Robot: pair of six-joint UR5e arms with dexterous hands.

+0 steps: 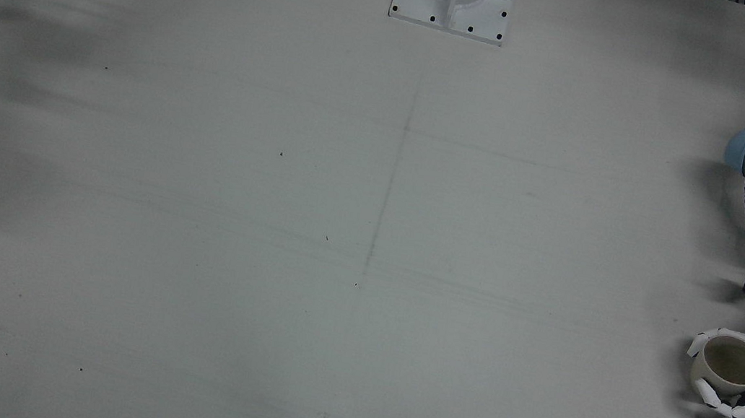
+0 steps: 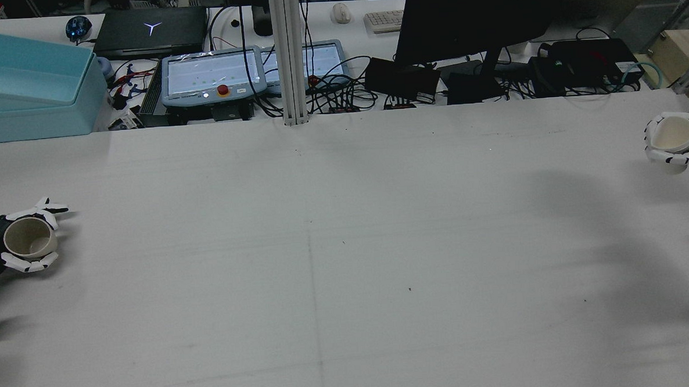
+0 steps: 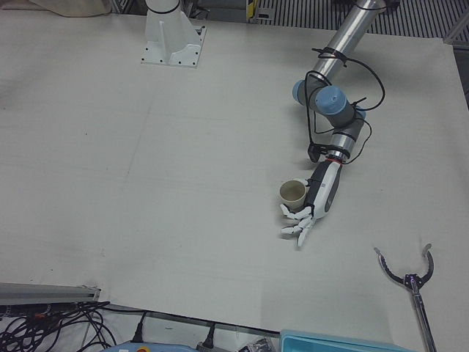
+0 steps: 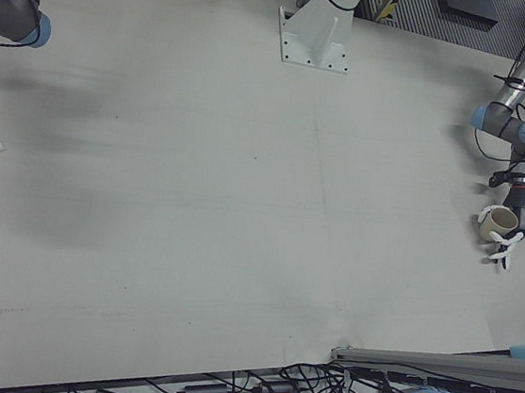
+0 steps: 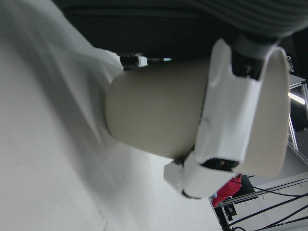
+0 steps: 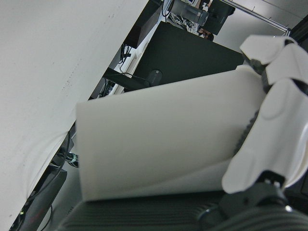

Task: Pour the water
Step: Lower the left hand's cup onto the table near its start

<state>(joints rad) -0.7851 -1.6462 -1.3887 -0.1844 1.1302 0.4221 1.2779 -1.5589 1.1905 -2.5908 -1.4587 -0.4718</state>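
Rear view: left hand wrapping fingers around beige cup at far left edge of table, cup upright, mouth facing up. Right hand gripping white cup at far right edge, fingers curling round its wall, cup upright. Cups sitting well apart, whole table width between them. Front view showing beige cup's inside looking dry; cannot tell for white cup.
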